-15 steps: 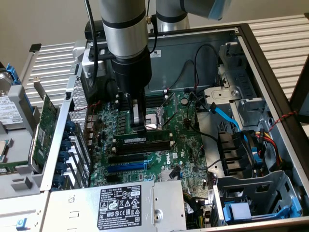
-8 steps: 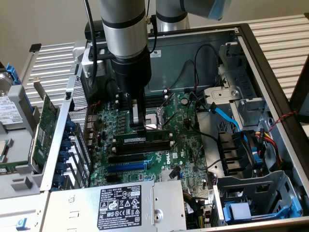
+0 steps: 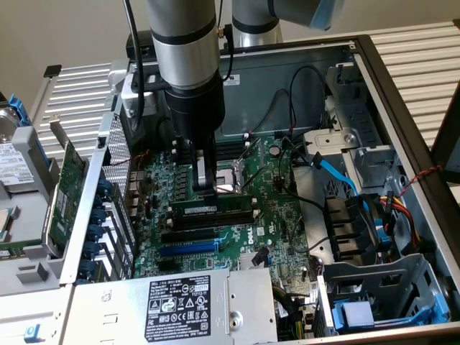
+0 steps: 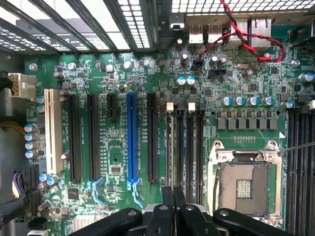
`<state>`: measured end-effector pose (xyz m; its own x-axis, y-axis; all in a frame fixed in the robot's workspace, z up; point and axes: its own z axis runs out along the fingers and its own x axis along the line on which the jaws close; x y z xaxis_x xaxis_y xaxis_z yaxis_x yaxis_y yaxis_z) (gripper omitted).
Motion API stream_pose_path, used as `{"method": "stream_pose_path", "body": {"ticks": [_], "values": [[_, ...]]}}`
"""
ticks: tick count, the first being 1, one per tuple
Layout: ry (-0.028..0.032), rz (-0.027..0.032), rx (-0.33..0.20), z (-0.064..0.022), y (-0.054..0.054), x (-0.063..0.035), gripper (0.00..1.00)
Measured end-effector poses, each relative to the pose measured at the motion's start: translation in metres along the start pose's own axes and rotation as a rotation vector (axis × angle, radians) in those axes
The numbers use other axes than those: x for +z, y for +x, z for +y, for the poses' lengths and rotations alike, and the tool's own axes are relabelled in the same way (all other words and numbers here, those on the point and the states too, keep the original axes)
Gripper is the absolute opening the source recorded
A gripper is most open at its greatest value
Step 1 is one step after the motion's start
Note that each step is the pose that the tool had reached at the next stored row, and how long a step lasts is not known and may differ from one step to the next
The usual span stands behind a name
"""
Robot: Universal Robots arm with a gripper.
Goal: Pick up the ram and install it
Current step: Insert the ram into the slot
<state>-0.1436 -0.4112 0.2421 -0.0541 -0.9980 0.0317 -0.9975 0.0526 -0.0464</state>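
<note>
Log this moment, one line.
ram: upright, beside CPU socket | gripper: shut, tips at ram's top edge | fully seated: cannot tell

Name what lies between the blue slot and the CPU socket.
Wrist view: one black slot, then the memory slots with white clips.
</note>
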Motion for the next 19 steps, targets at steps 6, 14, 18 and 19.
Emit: {"method": "stream_pose_path", "body": {"ticks": [6,14,18,19], "values": [[0.0001,-0.0003,0.000,0.0002,-0.0020,0.0006,0.12],[0.0002,-0.0004,-0.005,0.0003,-0.0021,0.0009,0.12],[0.0005,-0.0007,-0.005,0.0003,-0.0015,0.0011,0.12],[0.0003,-0.0005,-0.005,0.0003,-0.0010,0.0011,0.12]]}}
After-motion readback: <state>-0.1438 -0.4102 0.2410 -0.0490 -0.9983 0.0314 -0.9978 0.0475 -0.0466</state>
